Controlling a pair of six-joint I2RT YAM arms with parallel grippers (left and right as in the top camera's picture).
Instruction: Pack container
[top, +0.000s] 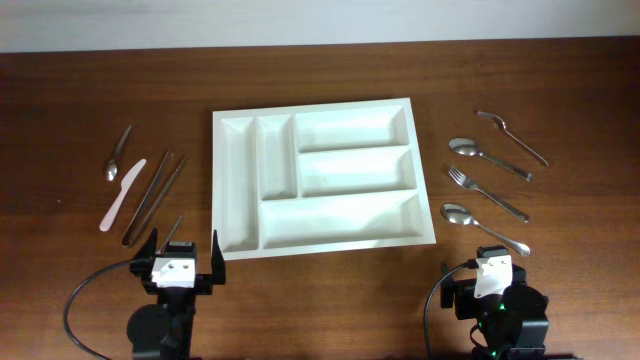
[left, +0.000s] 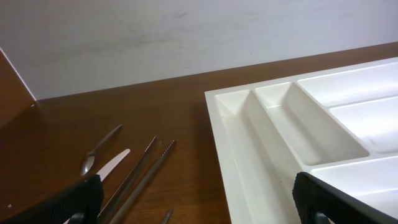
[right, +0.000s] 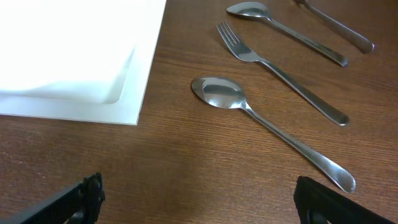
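The white five-compartment cutlery tray (top: 318, 178) lies empty mid-table; it also shows in the left wrist view (left: 292, 124) and the right wrist view (right: 74, 50). Left of it lie a small spoon (top: 117, 156), a white knife (top: 121, 195) and a pair of metal tongs. Right of it lie a spoon (top: 484, 228), a fork (top: 487, 193), another spoon (top: 488, 158) and a bent utensil (top: 512, 136). My left gripper (top: 182, 252) is open and empty at the front left. My right gripper (top: 490, 262) is open and empty at the front right, near the nearest spoon (right: 261, 124).
A pale wall (left: 186, 37) rises behind the far table edge. The wooden table (top: 320, 300) runs in front of the tray between the two arms.
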